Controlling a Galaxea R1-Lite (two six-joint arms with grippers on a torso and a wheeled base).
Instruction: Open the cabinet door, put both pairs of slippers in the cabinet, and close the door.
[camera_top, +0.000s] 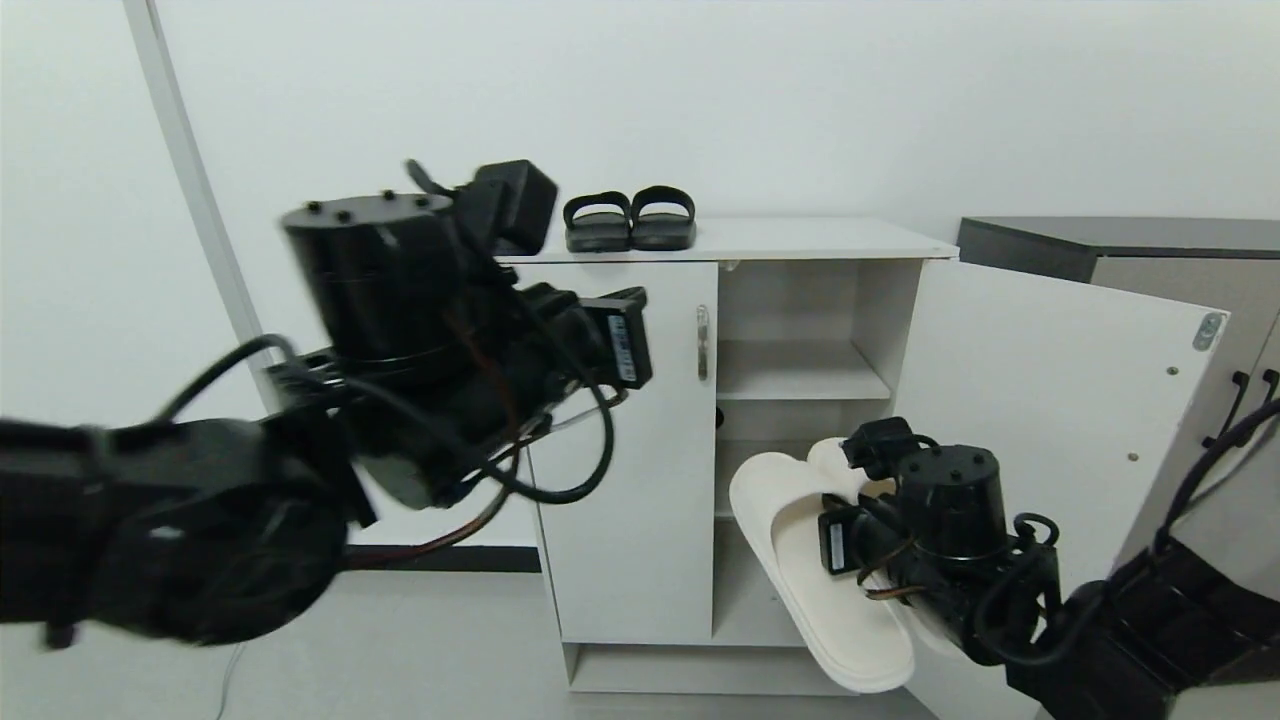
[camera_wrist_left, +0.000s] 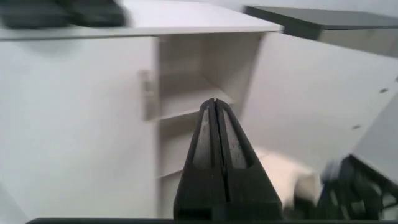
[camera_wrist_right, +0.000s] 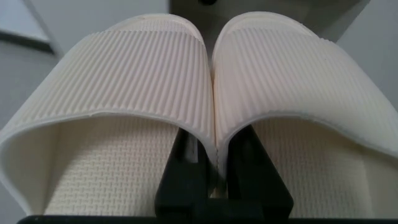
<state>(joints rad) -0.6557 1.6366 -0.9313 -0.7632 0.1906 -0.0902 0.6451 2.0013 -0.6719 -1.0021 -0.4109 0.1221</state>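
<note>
While my right gripper (camera_wrist_right: 214, 171) pinches the white slippers (camera_top: 795, 530) by the inner edges of their 2 straps, the pair hangs tilted in front of the cabinet (camera_top: 640, 480). Its upper end is at the open right half and its lower end droops toward the floor. The right door (camera_top: 1040, 400) is swung wide, and bare shelves (camera_top: 800, 375) show inside.

My left gripper (camera_wrist_left: 215, 112) is held up in front of the shut left door, its 2 fingers pressed together on nothing. The black slippers (camera_top: 630, 220) sit side by side on the cabinet top, well apart from both of my grippers.

I judge the white pair to be light, soft foam. The ribbed straps (camera_wrist_right: 137, 74) should give my fingers some bite, but they bend easily. With both slippers caught at 1 spot, the long soles can swing or twist as I carry them in. A firm squeeze where the 2 straps meet looks like the right hold, since it keeps the pair together as 1 load. Setting them down flat on a shelf will need a slow, level approach so the hanging ends do not catch the shelf edge.

The black pair looks the same in shape, so I would take it the same way, at the 2 adjoining straps.
</note>
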